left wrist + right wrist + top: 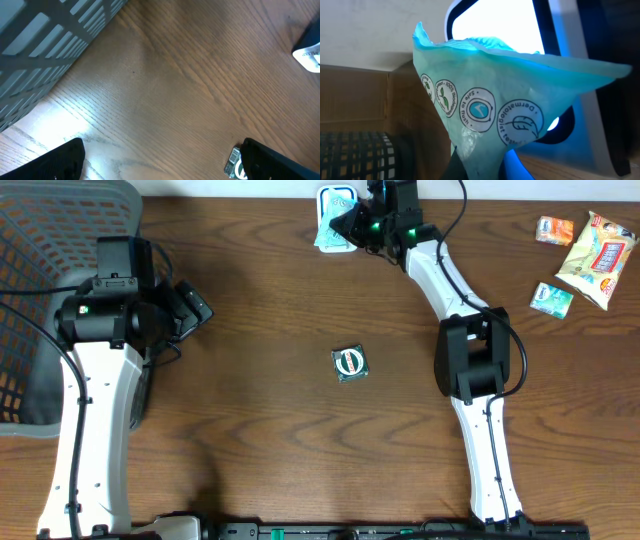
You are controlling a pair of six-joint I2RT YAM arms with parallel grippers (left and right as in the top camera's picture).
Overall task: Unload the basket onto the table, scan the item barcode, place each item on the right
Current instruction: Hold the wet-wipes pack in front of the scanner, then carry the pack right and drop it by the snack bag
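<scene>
Brown wood-grain surface [260, 410], seen from overhead, with both arms reaching in from the near edge.

Right arm: stretched to the far edge, centre. Right gripper [352, 225] has its jaws closed tight on a pale teal packet [329, 236], pinching it at its lower end. The packet is held up just in front of the scanner [338, 197], a white-framed unit with a lit window and a blue glow. The right wrist view shows the teal packet [485, 125] fanning upward from the pinch, film crumpled, with a row of round printed seals facing the camera. The scanner [555, 60] sits right behind it, its bright window partly covered by the packet's top edge. Cannot tell whether the two are touching. No barcode visible on the side facing this camera.

Left arm: at the left side. Left gripper [190, 305] has jaws spread wide, holding nothing, above bare wood beside the grey mesh basket [60, 290]. In the left wrist view both dark fingers [57, 161] frame open surface, with the basket [45, 40] in the upper left corner.

Other items: small green packet [350, 364] lies flat mid-surface, well apart from both grippers; its barcode end shows in the left wrist view [234, 162]. At the far right corner are a yellow snack bag [598, 246], an orange packet [555, 230] and a green-white packet [550, 298].
</scene>
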